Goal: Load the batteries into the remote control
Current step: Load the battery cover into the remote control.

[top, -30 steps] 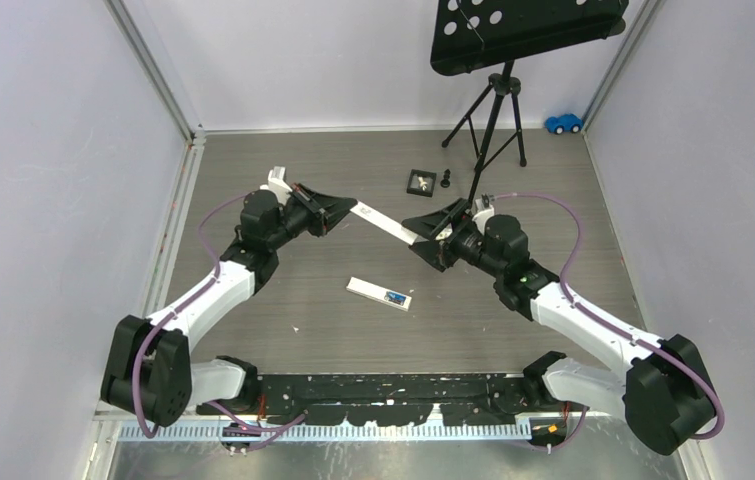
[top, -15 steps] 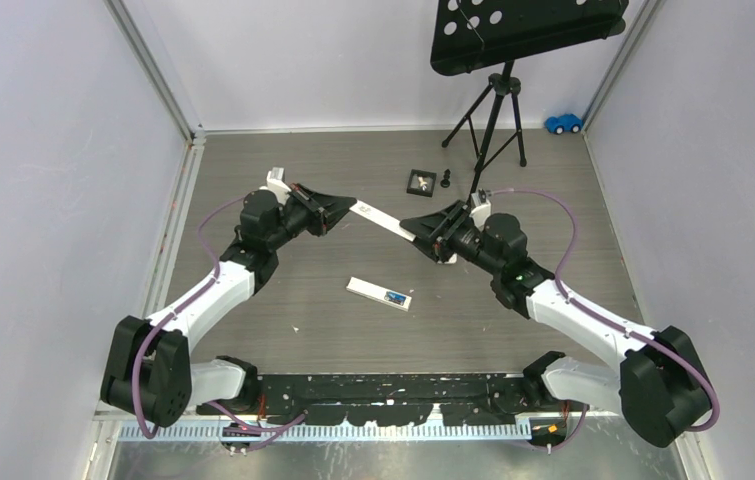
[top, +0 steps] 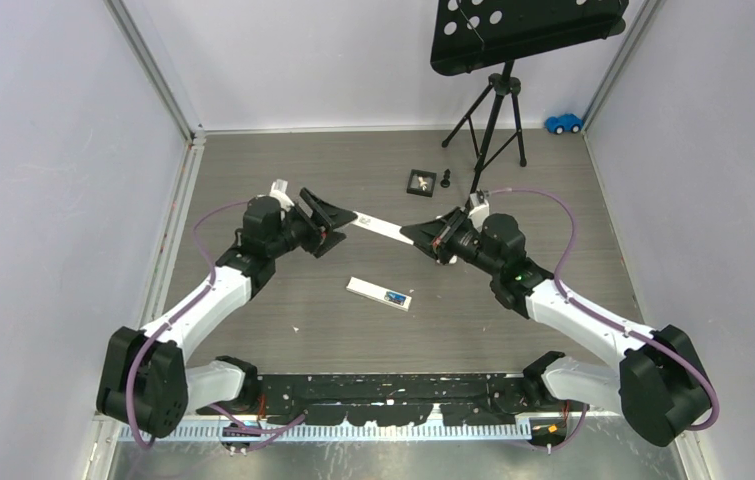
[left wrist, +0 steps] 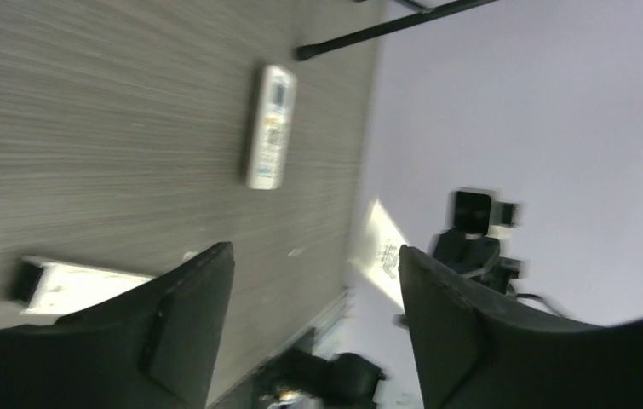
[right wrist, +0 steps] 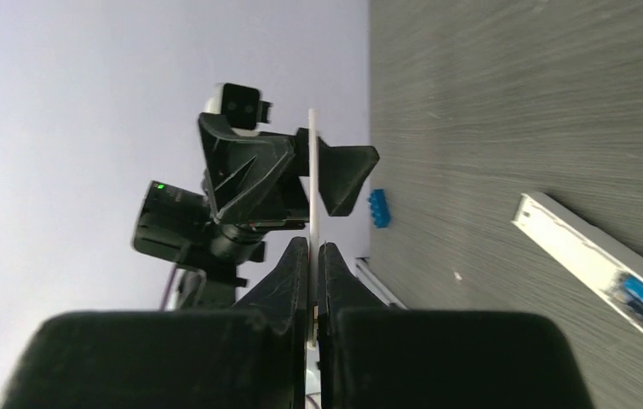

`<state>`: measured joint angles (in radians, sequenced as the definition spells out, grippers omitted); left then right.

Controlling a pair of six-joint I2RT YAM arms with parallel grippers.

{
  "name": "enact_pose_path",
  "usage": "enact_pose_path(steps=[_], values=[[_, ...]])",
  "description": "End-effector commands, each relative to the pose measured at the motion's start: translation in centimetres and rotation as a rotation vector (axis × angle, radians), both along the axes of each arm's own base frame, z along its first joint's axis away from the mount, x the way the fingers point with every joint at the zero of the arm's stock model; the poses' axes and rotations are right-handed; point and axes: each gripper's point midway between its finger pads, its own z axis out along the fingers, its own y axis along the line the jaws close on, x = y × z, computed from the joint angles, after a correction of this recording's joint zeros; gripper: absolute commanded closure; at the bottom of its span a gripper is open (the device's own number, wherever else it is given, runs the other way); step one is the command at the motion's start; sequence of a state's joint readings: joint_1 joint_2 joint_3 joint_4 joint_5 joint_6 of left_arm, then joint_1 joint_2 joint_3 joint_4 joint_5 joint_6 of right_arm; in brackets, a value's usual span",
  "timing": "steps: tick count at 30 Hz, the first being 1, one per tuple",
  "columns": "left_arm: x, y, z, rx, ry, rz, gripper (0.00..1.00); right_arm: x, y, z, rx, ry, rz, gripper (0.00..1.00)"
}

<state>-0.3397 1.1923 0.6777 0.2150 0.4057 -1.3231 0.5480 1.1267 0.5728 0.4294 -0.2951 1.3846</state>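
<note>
A white box lies on the grey floor between the arms, its top open. A blue battery (top: 394, 297) sits in its right end, also seen in the right wrist view as the battery (right wrist: 641, 298) in the box (right wrist: 582, 247). Above the floor hangs a thin white flat panel (top: 381, 224). My right gripper (top: 411, 232) is shut on the panel's right end, and the panel (right wrist: 311, 170) shows edge-on between its jaws (right wrist: 312, 244). My left gripper (top: 338, 228) stands open around the panel's left end (left wrist: 383, 247), its fingers (left wrist: 316, 249) clear of it.
A tripod (top: 493, 120) carrying a black perforated board stands at the back right. A small black square item (top: 421, 180) lies beside it and a blue toy car (top: 563, 123) sits in the far corner. A white remote with buttons (left wrist: 270, 128) lies near a tripod leg. Walls close in three sides.
My left gripper has opened and let go of the white panel. My right gripper has closed on the panel's other end and now holds it alone.
</note>
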Motion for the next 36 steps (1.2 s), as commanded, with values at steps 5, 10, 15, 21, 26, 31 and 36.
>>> enact_pose_path(steps=[5, 10, 15, 21, 26, 31, 36], values=[[-2.8, 3.9, -7.9, 0.502, 0.074, -0.15, 0.17, -1.6, 0.2, -7.8, -0.211, 0.132, 0.072, 1.0], [-4.2, 3.5, -10.3, 0.519, 0.114, -0.256, 0.27, -2.8, 2.8, -10.8, -0.244, 0.183, 0.132, 1.0], [-5.2, 4.1, -12.3, 0.557, 0.139, -0.282, 0.32, -3.0, 3.9, -13.2, -0.241, 0.199, 0.104, 1.0], [-5.9, 3.4, -13.6, 0.526, 0.157, -0.334, 0.33, -3.0, 3.1, -14.4, -0.216, 0.187, 0.038, 1.0], [-5.8, 3.2, -13.9, 0.513, 0.162, -0.341, 0.34, -3.2, 2.9, -13.6, -0.186, 0.144, 0.028, 1.0], [-5.6, 3.1, -14.2, 0.509, 0.167, -0.337, 0.35, -3.6, 2.7, -13.6, -0.19, 0.144, 0.037, 1.0], [-5.4, 3.0, -14.4, 0.505, 0.169, -0.335, 0.35, -4.2, 2.8, -12.9, -0.132, 0.113, 0.06, 1.0]])
